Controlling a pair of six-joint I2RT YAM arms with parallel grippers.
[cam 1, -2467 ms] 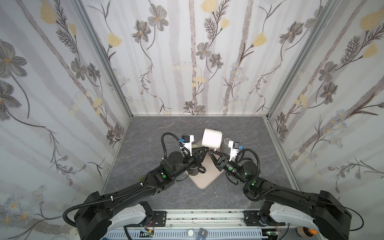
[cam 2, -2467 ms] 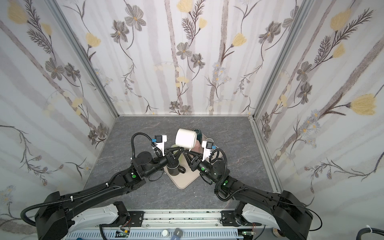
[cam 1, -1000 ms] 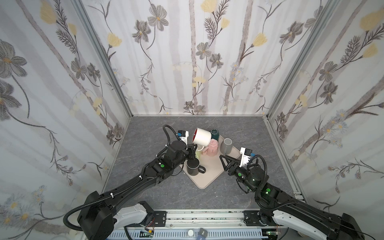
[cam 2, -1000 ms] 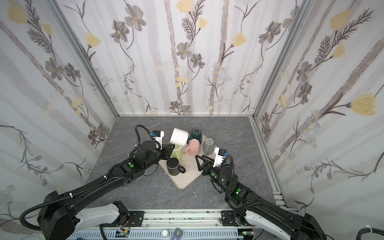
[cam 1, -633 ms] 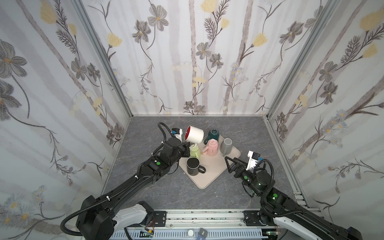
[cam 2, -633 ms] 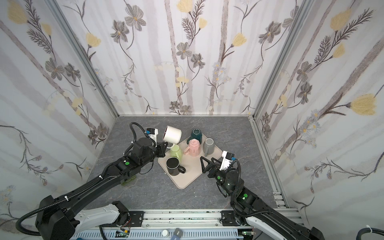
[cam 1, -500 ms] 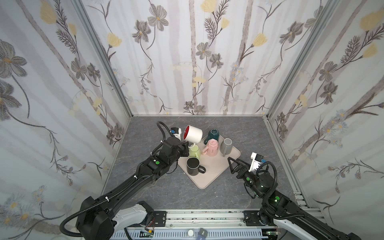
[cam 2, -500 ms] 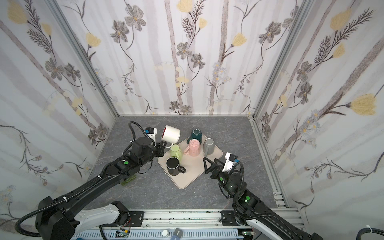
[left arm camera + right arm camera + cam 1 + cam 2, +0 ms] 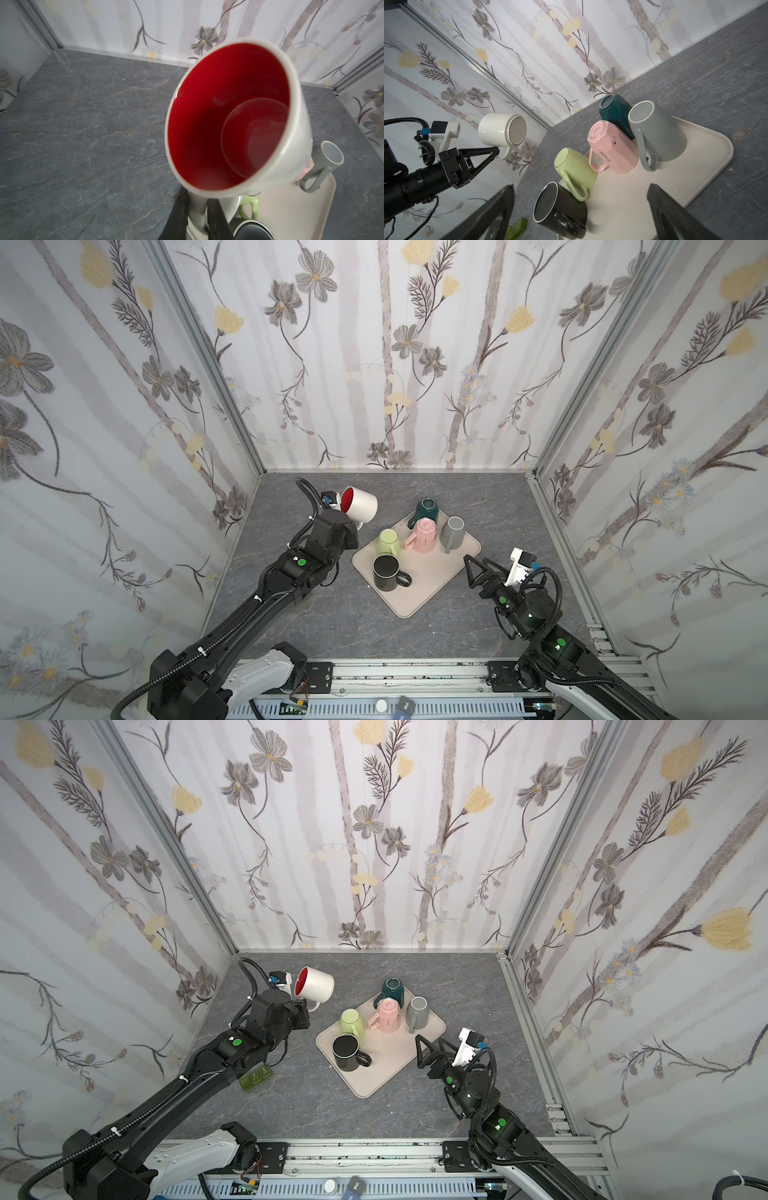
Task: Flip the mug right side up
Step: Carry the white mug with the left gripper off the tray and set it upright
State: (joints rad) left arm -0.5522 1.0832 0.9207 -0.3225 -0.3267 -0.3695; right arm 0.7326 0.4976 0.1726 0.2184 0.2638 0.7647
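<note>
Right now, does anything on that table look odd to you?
Yes: the white mug lies on its side in mid-air, beside the tray, pinched by its handle in the left gripper. The pink mug and green mug on the tray stand upside down.

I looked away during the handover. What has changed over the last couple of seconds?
The left gripper carried the white mug, held by its handle, leftward and back, off from above the tray; its red inside now faces sideways. The right gripper drew away to the tray's right, fingers opened wide. The five mugs on the tray stayed put.
</note>
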